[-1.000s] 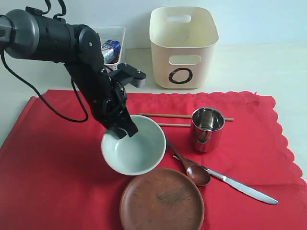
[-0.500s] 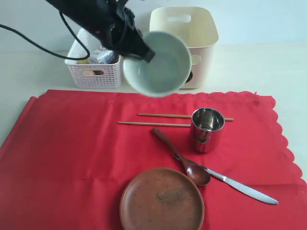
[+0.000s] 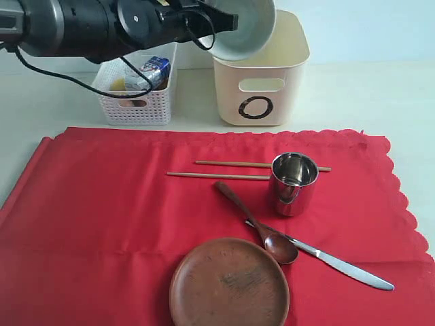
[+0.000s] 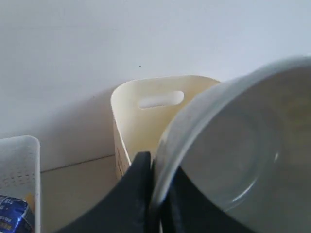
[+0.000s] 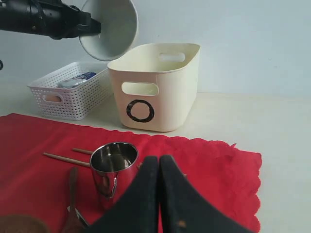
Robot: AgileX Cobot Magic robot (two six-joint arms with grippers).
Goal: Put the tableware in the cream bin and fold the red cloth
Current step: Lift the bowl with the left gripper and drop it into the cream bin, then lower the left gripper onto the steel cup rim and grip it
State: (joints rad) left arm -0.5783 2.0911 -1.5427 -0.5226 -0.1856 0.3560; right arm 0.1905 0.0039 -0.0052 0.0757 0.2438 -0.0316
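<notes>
Plain pale blue-grey wall [image 3: 367, 30] — cream tabletop [image 3: 374, 95], soft even light.

Your pale table [image 3: 360, 95] carries the cloth [image 3: 95, 217] spread across its front, with the bin [image 3: 272, 102] and basket [image 3: 132, 112] behind, the bin seemingly just clear of the cloth's edge.

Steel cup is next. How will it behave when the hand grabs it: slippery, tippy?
The steel cup looks polished and mirror-bright, so its wall is probably slippery; grip firmly. It stands upright, taller than wide, on the soft red cloth, so a sideways nudge could tip it. It appears empty and thin-walled, so likely light.
</notes>
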